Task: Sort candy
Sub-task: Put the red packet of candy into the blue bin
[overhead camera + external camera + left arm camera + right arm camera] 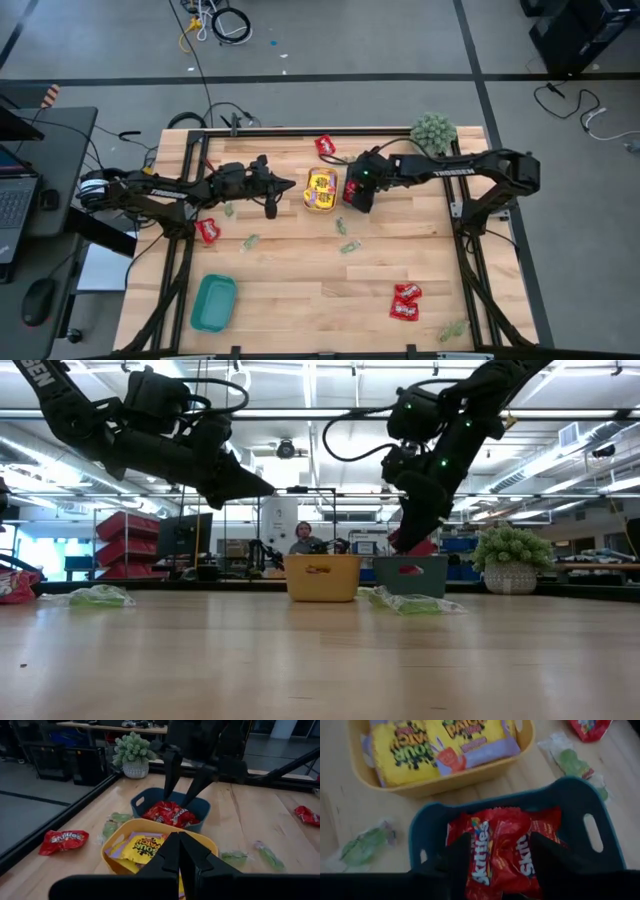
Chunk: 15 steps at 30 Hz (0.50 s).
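Red packets (500, 851) lie in the blue tray (600, 805) beneath the right tool (499, 854), whose fingers are spread and hold nothing: deposit step. Left tool (179, 851) hovers shut, empty, beside the yellow tray (112, 851). Next, send your right tool to a loose red packet (406, 301) on the table (300, 290).

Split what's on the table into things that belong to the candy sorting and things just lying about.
Job: red packets in blue tray; yellow packets in yellow tray; loose red packets; green pieces; teal tray.
Lying about: plant.
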Each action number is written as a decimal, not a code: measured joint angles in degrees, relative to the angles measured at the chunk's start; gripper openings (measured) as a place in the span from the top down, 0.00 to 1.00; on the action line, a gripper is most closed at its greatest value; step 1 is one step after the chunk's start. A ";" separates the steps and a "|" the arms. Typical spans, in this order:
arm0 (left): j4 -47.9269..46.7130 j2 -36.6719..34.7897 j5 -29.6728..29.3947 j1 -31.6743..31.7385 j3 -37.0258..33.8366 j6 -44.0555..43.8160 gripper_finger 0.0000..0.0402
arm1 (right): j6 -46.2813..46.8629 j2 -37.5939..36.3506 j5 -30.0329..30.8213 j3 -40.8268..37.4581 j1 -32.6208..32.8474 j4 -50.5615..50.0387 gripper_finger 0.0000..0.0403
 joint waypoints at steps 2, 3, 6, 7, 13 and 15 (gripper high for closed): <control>-1.72 -0.01 0.22 0.45 0.70 -0.01 0.99 | 0.19 -0.64 0.63 0.00 0.31 0.05 0.51; -4.20 0.01 0.26 1.04 1.99 0.02 0.99 | 0.23 -1.09 0.70 0.00 0.48 0.04 0.51; -17.50 0.28 0.22 4.16 8.69 1.31 1.00 | 0.25 -3.29 0.75 0.00 1.02 -0.10 0.55; -21.65 1.03 0.12 5.27 11.31 2.45 1.00 | 0.23 -4.34 0.93 0.00 1.22 -0.12 0.57; -34.42 7.40 6.93 13.42 25.68 8.62 1.00 | -0.82 -11.80 5.50 0.02 2.46 -0.89 0.69; -36.88 10.88 11.23 15.90 29.89 9.40 1.00 | -1.40 -14.06 5.64 0.02 2.50 -0.98 0.70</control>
